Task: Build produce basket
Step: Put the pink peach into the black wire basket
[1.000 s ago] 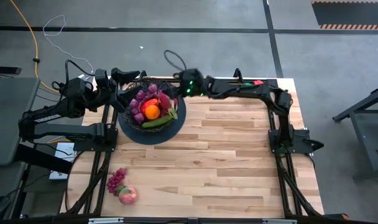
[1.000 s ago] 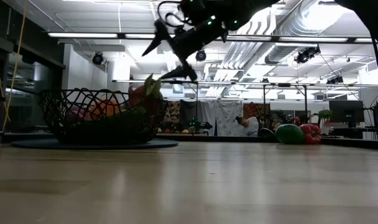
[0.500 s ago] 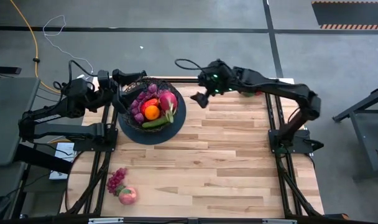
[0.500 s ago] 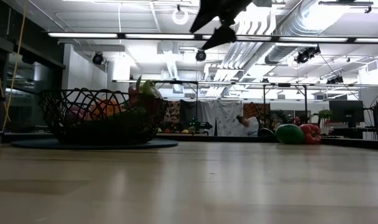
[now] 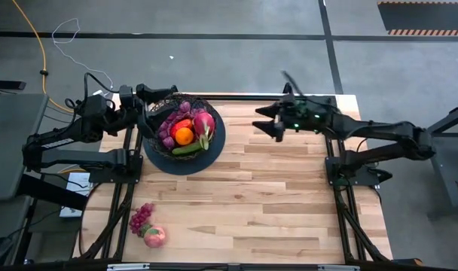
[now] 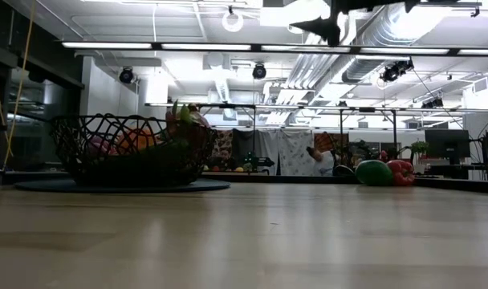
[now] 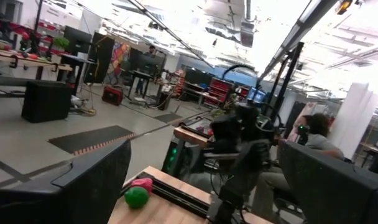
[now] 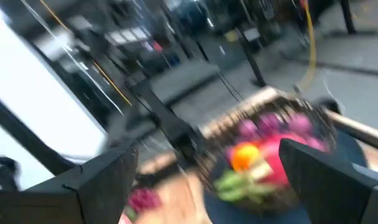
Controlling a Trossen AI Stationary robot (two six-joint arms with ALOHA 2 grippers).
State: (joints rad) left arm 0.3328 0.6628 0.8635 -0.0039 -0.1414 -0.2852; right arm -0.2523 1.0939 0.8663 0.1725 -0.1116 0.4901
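Observation:
The black wire basket (image 5: 155,147) stands on its dark round base at the table's far left. It holds purple grapes (image 5: 167,126), an orange (image 5: 184,135), a green cucumber (image 5: 188,149) and a pink dragon fruit (image 5: 204,123). My right gripper (image 5: 270,122) is open and empty, in the air right of the basket; it shows at the top of the low view (image 6: 328,28). My left gripper (image 5: 152,108) is open high above the basket's far left rim. A grape bunch (image 5: 141,217) and a pink peach (image 5: 155,237) lie near the front left corner.
A green pepper (image 6: 374,172) and a red pepper (image 6: 400,171) lie at the table's far right edge, also in the left wrist view (image 7: 137,196), beside the right arm. Bare wooden table (image 5: 274,196) spreads over the middle and front right.
My right gripper has drawn away from the basket's far right rim toward the table's right edge and risen, staying open and empty. The dragon fruit in the basket has settled a little.

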